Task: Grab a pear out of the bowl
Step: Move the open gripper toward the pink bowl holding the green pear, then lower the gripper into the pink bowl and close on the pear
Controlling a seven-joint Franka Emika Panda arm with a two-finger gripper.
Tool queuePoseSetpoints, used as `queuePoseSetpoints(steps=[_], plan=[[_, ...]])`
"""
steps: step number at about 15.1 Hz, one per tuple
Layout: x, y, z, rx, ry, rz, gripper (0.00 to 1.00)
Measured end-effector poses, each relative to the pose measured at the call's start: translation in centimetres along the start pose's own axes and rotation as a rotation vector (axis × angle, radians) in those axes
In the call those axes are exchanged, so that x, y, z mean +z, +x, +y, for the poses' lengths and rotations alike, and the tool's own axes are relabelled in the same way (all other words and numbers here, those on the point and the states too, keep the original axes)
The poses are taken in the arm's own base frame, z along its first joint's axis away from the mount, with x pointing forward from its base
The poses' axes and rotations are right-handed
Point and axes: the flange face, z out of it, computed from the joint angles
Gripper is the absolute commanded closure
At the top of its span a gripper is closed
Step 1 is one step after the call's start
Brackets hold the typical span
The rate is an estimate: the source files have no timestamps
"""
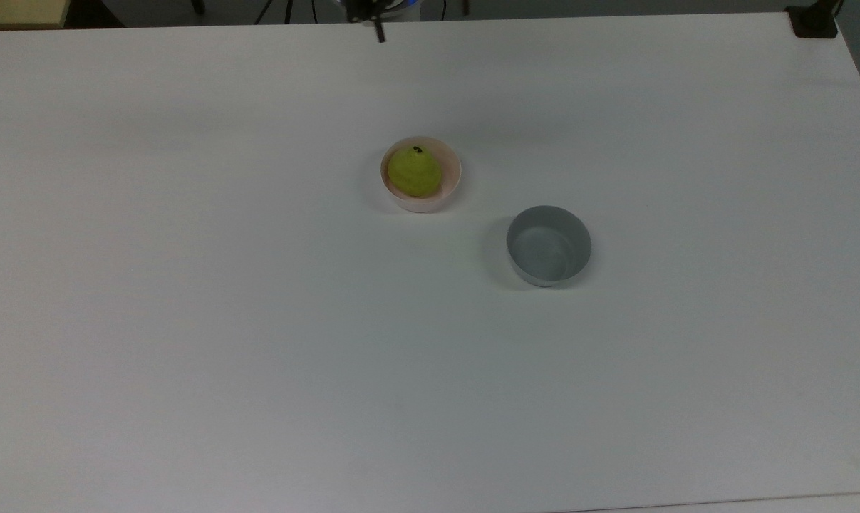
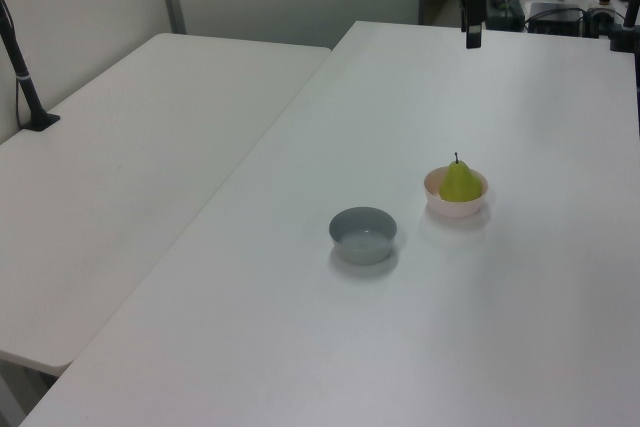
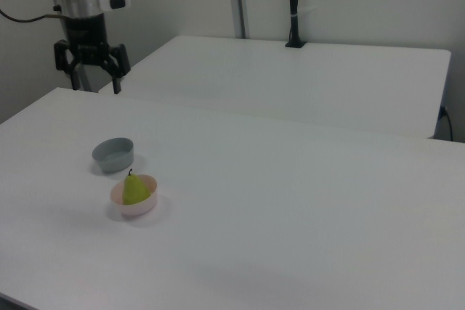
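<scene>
A yellow-green pear (image 1: 415,172) with a short dark stem stands upright in a small pale pink bowl (image 1: 424,205) near the middle of the white table (image 1: 258,320). In the left view the pear (image 2: 460,183) fills the bowl (image 2: 455,210). The right view has the pear (image 3: 134,189) and the bowl (image 3: 136,208) at the lower left. My gripper (image 3: 94,81) hangs open and empty high above the table, well away from the bowl. One of its dark fingers (image 1: 380,32) pokes in at the top view's upper edge, and one of the fingers (image 2: 472,35) hangs at the left view's top.
An empty grey bowl (image 1: 548,246) stands close to the pink one, toward the top view's lower right. A second white table (image 2: 120,177) adjoins this one, with a black post (image 2: 25,67) clamped at its edge. A black clamp (image 1: 814,21) sits at the top view's upper right corner.
</scene>
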Motion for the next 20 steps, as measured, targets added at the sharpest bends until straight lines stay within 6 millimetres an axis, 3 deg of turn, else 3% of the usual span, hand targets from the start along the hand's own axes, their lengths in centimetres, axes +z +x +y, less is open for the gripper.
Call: queuePoseSetpoints(steps=[2,4,6,8,11,13,20], plan=[[0.6,0.3,-1.4,-0.011,0.0,-0.011,0.0],[2.4,1.0,-2.1,-0.023,0.002,-0.047,0.0],[5.7,2.7,-2.7,-0.034,0.0,-0.082,0.0],[10.4,5.2,-2.9,-0.039,-0.007,-0.107,0.0],[15.6,7.1,-2.2,-0.035,-0.031,-0.164,0.0],[17.9,7.7,-1.6,-0.037,-0.054,-0.197,0.0],[22.4,7.3,1.5,-0.096,-0.112,-0.3,0.0]])
